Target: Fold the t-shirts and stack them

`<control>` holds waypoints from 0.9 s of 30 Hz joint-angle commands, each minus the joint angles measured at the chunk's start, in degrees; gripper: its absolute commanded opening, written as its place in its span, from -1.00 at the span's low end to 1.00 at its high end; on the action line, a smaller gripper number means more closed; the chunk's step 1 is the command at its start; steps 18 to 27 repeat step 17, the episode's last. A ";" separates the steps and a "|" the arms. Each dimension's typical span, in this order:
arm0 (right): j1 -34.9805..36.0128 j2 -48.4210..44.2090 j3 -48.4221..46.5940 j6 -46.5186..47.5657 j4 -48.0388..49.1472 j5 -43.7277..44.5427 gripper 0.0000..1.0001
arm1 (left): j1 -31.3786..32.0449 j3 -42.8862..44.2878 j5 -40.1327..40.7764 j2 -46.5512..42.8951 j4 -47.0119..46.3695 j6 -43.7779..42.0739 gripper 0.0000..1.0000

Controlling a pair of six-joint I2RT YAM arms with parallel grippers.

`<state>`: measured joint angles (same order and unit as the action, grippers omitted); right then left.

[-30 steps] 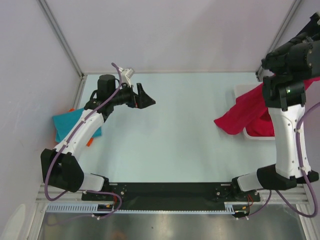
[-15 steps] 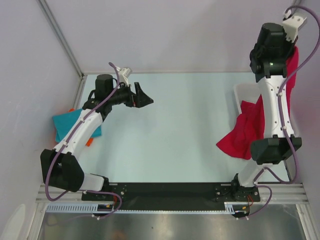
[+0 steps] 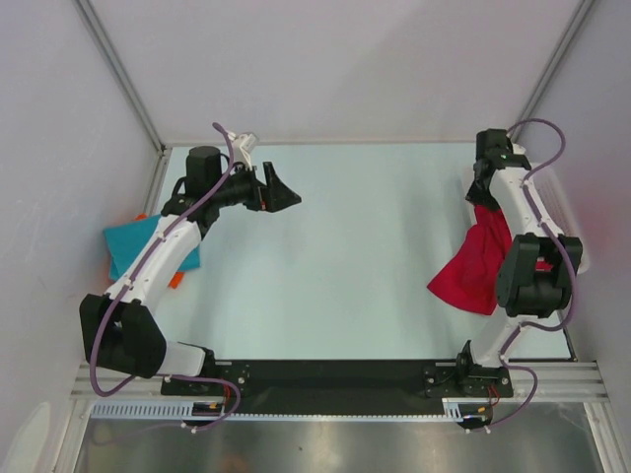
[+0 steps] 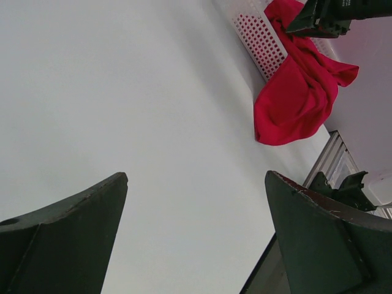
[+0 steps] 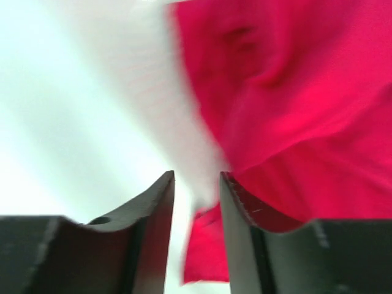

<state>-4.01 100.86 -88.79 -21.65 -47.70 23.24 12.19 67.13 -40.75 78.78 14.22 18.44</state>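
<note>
white perforated basket on the pale table, taken here as the reference point. draped over the basket's near rim and spilling off onto the table just beside it, a magenta-pink t-shirt, crumpled and unfolded. right at the basket, just above the upper end of that shirt, the right gripper, pointed down at the cloth; jaws a little apart, a narrow gap with pale blur showing through. nothing seen pinched between them, though motion blur hides the detail. far across the table from the basket, at the opposite edge, a teal t-shirt, lying partly under the left arm. scraps of an orange t-shirt poking out from beneath the teal one. well apart from the basket, above bare table, the left gripper: jaws spread wide, holding nothing, tips aimed toward the basket's side.
</note>
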 commanded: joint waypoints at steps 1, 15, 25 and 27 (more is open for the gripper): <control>7.40 -7.34 -4.79 -0.06 0.71 -10.06 -0.14 | -0.58 -0.51 -1.43 -0.39 -1.56 -0.68 0.99; 27.81 -8.05 -9.47 -1.03 -1.52 -10.94 -0.19 | -0.58 -2.97 -1.35 -1.26 -2.26 0.20 0.99; 30.54 -7.17 -9.90 -1.46 -0.99 -10.15 -0.14 | -0.58 -2.97 -0.47 -1.96 -1.39 -0.24 0.99; 30.54 -7.17 -9.90 -1.46 -0.99 -10.15 -0.14 | -0.58 -2.97 -0.47 -1.96 -1.39 -0.24 0.99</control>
